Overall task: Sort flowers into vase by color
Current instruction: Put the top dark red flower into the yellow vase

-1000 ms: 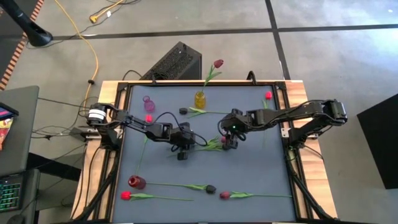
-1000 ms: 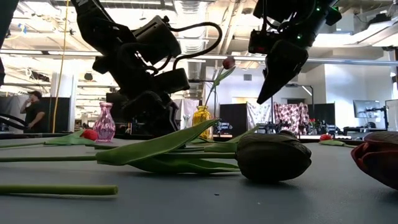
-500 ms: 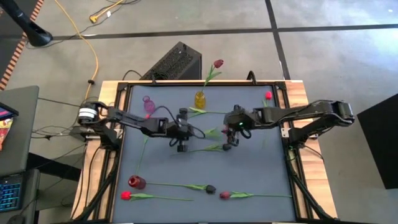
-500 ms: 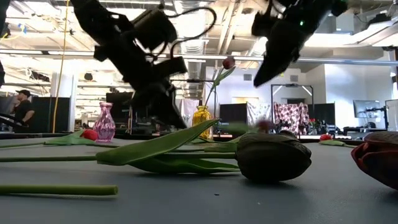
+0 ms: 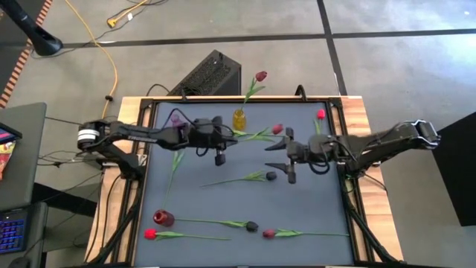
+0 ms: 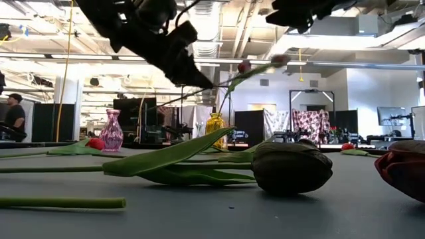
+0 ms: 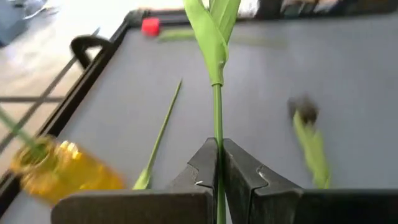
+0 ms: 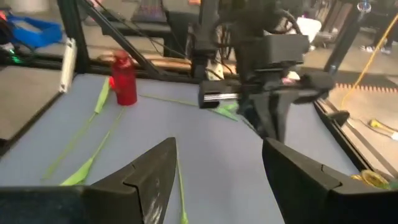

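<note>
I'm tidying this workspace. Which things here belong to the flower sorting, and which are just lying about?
Job:
- held tulip, in left gripper
- loose tulips on table
- yellow vase
- pink vase
- red vase
- right gripper, open

Lying about:
- black box
- yellow cable

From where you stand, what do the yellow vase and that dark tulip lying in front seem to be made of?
Yellow vase: looks like clear tinted glass, glossy, light shining through it. Dark tulip: probably fabric or plastic, matte, with faint veined petals and a stiff, flat green leaf.
</note>
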Controlling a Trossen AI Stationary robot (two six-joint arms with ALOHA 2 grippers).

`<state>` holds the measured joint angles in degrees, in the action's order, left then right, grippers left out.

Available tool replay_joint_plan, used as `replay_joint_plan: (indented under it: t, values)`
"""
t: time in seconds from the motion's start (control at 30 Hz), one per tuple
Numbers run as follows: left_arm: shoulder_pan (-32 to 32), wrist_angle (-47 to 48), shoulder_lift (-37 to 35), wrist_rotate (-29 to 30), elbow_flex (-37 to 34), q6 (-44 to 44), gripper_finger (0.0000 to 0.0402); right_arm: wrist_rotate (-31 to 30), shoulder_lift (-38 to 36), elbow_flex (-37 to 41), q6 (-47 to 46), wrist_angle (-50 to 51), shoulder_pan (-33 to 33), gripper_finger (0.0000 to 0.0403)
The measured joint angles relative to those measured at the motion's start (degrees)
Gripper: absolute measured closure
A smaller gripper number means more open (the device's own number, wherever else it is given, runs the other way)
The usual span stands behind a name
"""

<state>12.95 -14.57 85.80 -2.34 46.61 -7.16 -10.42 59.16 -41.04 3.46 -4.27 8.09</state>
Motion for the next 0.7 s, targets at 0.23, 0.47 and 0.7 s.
replay_joint_plan:
  t: [0.23,0.47,0.7]
  values:
    - [1.7,-14.5,0.3,-12.8,0.0,4.9,0.0401,0.0,-3.0,8.5,0.3,-11.8,0.4,0.0138]
    - [1.7,-27.3,0.3,-17.4,0.0,9.0,0.0401,0.0,0.4,12.5,1.1,-26.6,-4.7,0.0138]
    - [1.0,-31.4,0.5,-19.9,0.0,9.6,0.0402,13.0,9.6,12.5,1.1,-46.5,-11.7,0.0138]
